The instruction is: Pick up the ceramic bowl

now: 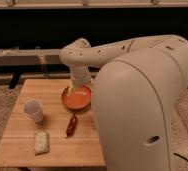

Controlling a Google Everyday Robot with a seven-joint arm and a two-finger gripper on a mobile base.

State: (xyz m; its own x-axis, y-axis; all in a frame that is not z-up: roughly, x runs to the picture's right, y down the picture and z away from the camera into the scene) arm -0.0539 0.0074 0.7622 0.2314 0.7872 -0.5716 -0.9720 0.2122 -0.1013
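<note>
The ceramic bowl (75,100) is a round, shallow orange-red bowl with a darker rim, on the right part of the wooden table (22,142). My gripper (80,88) hangs straight down from the white arm and is well above the bowl, though in the picture it seems to meet the bowl's far rim. The arm's big white link hides the bowl's right edge and the table's right side.
A small translucent white cup (33,110) stands left of the bowl. A dark red packet (71,125) lies just in front of the bowl. A pale wrapped snack (41,142) lies near the table's front edge. A dark shelf runs along the back.
</note>
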